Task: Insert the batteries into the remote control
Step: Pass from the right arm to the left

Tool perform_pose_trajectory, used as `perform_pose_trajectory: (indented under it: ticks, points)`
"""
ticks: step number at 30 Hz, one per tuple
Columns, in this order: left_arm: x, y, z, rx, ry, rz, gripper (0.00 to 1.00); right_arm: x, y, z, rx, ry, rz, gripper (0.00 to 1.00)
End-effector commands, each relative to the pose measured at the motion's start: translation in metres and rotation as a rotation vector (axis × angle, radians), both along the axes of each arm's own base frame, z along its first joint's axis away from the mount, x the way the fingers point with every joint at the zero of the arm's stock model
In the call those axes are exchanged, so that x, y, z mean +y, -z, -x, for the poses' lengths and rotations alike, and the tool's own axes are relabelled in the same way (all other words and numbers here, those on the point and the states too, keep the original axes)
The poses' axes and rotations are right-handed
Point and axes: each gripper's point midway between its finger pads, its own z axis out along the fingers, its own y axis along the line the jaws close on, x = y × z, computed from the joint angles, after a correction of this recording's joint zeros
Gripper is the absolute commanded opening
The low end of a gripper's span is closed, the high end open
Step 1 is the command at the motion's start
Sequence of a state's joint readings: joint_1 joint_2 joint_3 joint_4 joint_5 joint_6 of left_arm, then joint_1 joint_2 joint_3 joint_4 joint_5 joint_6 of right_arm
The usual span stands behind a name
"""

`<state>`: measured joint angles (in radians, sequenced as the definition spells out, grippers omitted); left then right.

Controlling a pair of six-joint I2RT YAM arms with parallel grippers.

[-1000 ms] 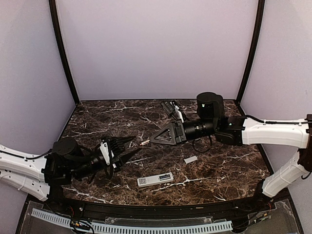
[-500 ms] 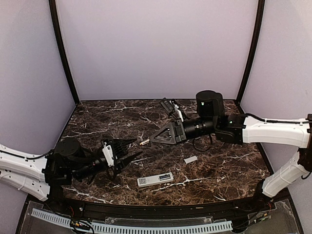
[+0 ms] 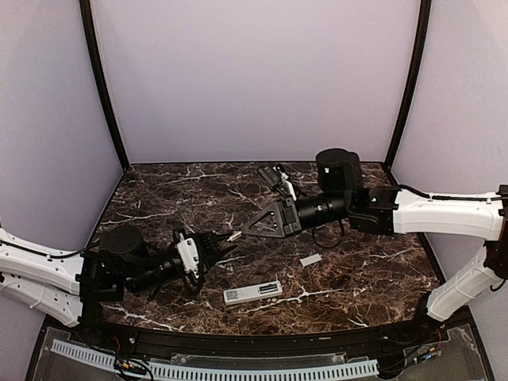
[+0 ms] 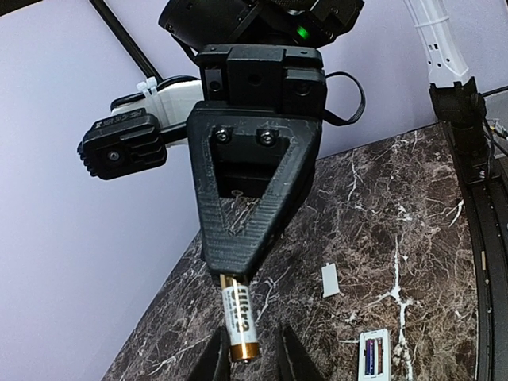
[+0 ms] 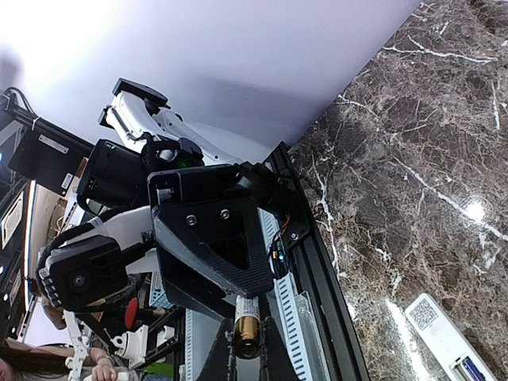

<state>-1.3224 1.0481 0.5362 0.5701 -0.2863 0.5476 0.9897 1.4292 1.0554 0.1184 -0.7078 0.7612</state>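
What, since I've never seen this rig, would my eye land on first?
Above the middle of the dark marble tabletop, the right arm's black triangular gripper pinches a small white-labelled cylindrical battery. The left arm's black gripper meets it head-on, its fingers flanking the battery's coppery free end. Nearer the front edge lies a slim white rectangular plastic remote control, label side up.

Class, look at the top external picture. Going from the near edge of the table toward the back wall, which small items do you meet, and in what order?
remote control → small white flat piece → battery, held where the two arms meet
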Motion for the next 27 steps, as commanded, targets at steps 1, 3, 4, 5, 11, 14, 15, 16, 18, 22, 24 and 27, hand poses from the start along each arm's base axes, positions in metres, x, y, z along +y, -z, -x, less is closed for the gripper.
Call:
perform_pose_trajectory:
  ticks: [1, 3, 4, 5, 11, 14, 15, 16, 18, 22, 24, 27]
  points:
    - [-0.003, -0.018, 0.001, -0.004, 0.002, 0.047, 0.18, 0.004, -0.006, 0.004, -0.020, -0.022, -0.017, 0.00]
    - [-0.002, -0.018, 0.001, -0.002, 0.002, 0.048, 0.16, 0.004, -0.003, 0.004, -0.019, -0.022, -0.014, 0.00]
    - [-0.002, -0.018, 0.001, -0.001, 0.002, 0.047, 0.13, 0.004, -0.002, 0.004, -0.018, -0.022, -0.013, 0.00]
    - [-0.002, -0.018, 0.001, 0.000, 0.001, 0.047, 0.11, 0.004, -0.002, 0.004, -0.017, -0.020, -0.014, 0.00]
    - [0.000, -0.019, -0.001, 0.022, -0.011, 0.056, 0.00, 0.003, 0.004, 0.003, -0.009, -0.017, -0.001, 0.00]
    - [0.003, -0.010, -0.004, 0.068, -0.036, 0.020, 0.00, -0.001, 0.012, -0.003, -0.011, 0.022, 0.046, 0.16]
    - [0.004, -0.010, -0.006, 0.081, -0.051, 0.017, 0.00, -0.005, 0.017, -0.008, -0.009, 0.052, 0.073, 0.25]
    - [0.006, 0.001, -0.006, 0.116, -0.062, -0.021, 0.00, -0.011, 0.023, -0.013, -0.005, 0.087, 0.105, 0.31]
    - [0.011, 0.014, -0.008, 0.176, -0.091, -0.064, 0.00, -0.027, 0.038, -0.030, 0.013, 0.193, 0.186, 0.38]
    - [0.017, 0.055, -0.008, 0.306, -0.139, -0.202, 0.00, -0.064, 0.079, -0.052, 0.063, 0.372, 0.363, 0.42]
    - [0.016, 0.075, -0.004, 0.377, -0.141, -0.264, 0.00, -0.075, 0.097, -0.055, 0.097, 0.416, 0.416, 0.42]
    - [0.012, 0.106, 0.003, 0.470, -0.137, -0.365, 0.00, -0.089, 0.132, -0.056, 0.155, 0.452, 0.511, 0.42]
